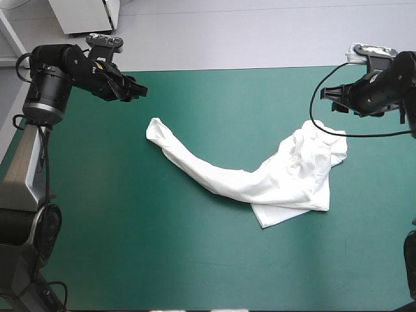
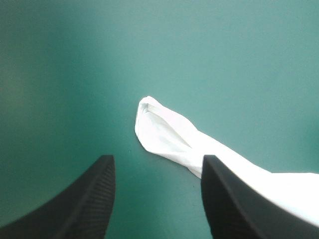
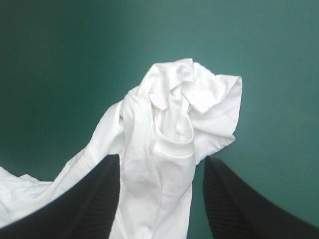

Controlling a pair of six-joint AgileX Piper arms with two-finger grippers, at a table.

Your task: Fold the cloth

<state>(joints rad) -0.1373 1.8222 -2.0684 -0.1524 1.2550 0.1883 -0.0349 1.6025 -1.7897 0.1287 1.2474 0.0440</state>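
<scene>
No text, label, brand, number or sign can be read in any of the views.

T-shirt (image 1: 273,182) parts: too crumpled to tell sleeve from neck.
T-shirt underside: hidden against the teal-green cover (image 1: 195,260).
Left wrist view: only the T-shirt's thin left end shows; the rest runs out of the picture at the right.
Right wrist view: the right gripper (image 3: 162,158) has black fingers (image 3: 84,199) that hide the T-shirt's closest part.
Right arm (image 1: 390,84): cut off at the right.
</scene>
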